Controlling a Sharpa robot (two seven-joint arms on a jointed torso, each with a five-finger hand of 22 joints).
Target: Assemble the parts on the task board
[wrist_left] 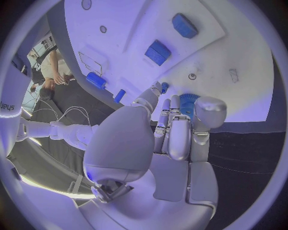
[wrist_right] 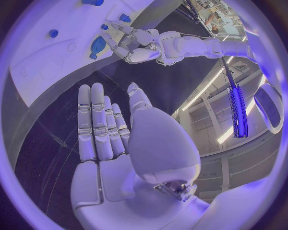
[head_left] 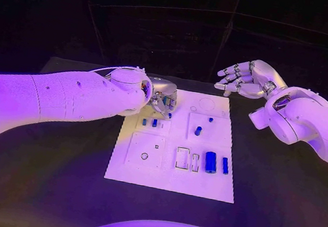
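While you're looking down from the head camera, the task board (head_left: 173,175) sits flat in the middle of the black tabletop (head_left: 283,204), long side running away from the robot. On the board's near half you've got a fat blue cylinder (head_left: 210,161) lying beside a slimmer blue bar (head_left: 225,165), with two pale outlined slots (head_left: 182,158) just next to them toward the board's centre line. Further up the board there's a small blue peg (head_left: 198,131) near the middle, a tinier one (head_left: 210,119) just beyond it, and a couple of short blue pieces (head_left: 153,122) close to the board's left edge.

Your left hand (head_left: 161,97) is down over the board's far left corner. In the left wrist view its fingers (wrist_left: 180,129) are bent, some curled in toward the palm, tips reaching toward a ribbed blue part (wrist_left: 188,102) on the board, but I honestly can't tell if it's touching or pinching it, so you can't call the grip either way.

Your right hand (head_left: 247,79) is off the board, hanging in the air past its far right corner. From the right wrist view its fingers (wrist_right: 96,124) are stretched out flat, thumb apart, nothing in the palm.
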